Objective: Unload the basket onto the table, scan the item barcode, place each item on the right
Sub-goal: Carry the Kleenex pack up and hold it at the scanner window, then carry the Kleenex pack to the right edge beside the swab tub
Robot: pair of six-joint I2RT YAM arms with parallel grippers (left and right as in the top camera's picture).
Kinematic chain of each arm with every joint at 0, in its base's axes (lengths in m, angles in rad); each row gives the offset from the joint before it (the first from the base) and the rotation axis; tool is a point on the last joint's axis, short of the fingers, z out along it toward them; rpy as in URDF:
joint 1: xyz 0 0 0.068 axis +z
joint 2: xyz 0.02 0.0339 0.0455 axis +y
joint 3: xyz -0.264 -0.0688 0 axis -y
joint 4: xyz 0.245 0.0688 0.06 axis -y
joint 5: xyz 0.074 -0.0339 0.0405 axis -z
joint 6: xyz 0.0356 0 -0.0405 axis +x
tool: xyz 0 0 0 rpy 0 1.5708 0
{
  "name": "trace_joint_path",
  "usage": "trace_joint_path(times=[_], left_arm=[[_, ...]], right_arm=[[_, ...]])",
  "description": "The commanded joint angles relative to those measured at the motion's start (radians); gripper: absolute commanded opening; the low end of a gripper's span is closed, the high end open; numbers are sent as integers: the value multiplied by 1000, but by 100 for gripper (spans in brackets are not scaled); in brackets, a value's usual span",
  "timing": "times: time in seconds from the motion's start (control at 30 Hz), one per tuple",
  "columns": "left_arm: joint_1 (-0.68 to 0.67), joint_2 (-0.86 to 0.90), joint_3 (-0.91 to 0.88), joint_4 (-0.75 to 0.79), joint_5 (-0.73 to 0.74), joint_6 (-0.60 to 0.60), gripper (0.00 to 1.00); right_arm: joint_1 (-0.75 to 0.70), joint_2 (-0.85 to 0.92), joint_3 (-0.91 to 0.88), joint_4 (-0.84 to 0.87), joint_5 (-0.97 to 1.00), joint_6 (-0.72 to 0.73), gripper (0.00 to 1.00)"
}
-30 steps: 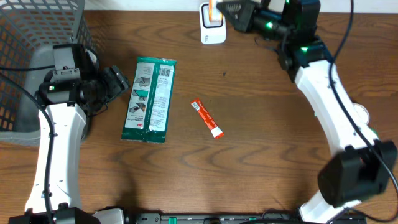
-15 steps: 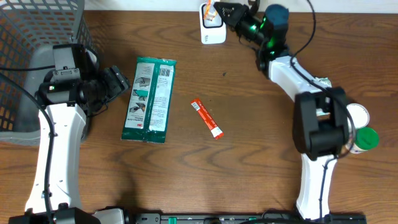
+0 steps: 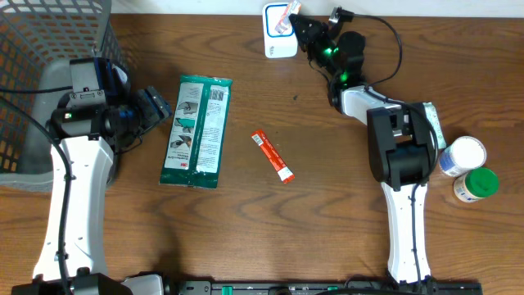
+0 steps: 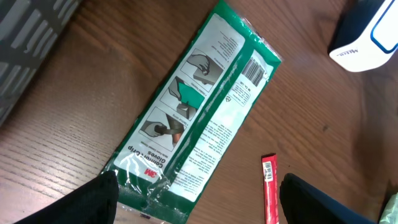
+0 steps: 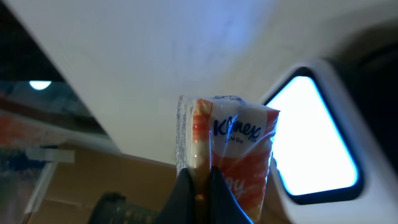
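The tissue pack, orange and white in a clear wrap, is at the far edge of the table, over the far end of the white scanner. The right gripper pinches the pack's lower end between fingers pressed together. In the right wrist view the pack stands upright just left of the scanner's lit window; I cannot tell whether they touch. The table's far edge runs right behind the scanner, so room is tight there, while the wood on the near side is open.

Near and left of the scanner lies a red stick sachet. Further left is a green glove packet, apart from the sachet. The left gripper hovers just left of the packet with its fingers spread, holding nothing. A grey mesh basket fills the far left corner. A white-lidded bottle and a green-lidded bottle stand side by side at the right, beside the right arm.
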Motion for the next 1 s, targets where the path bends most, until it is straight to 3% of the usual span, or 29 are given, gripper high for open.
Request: trace_joint_path(times=[0.0,0.97], left_arm=[[4,5,24,-3,8,10,81],[4,5,24,-3,8,10,81]], right_arm=[[-9,28,51,7,26,11,1],[11,60,71,-76,-17,-83,1]])
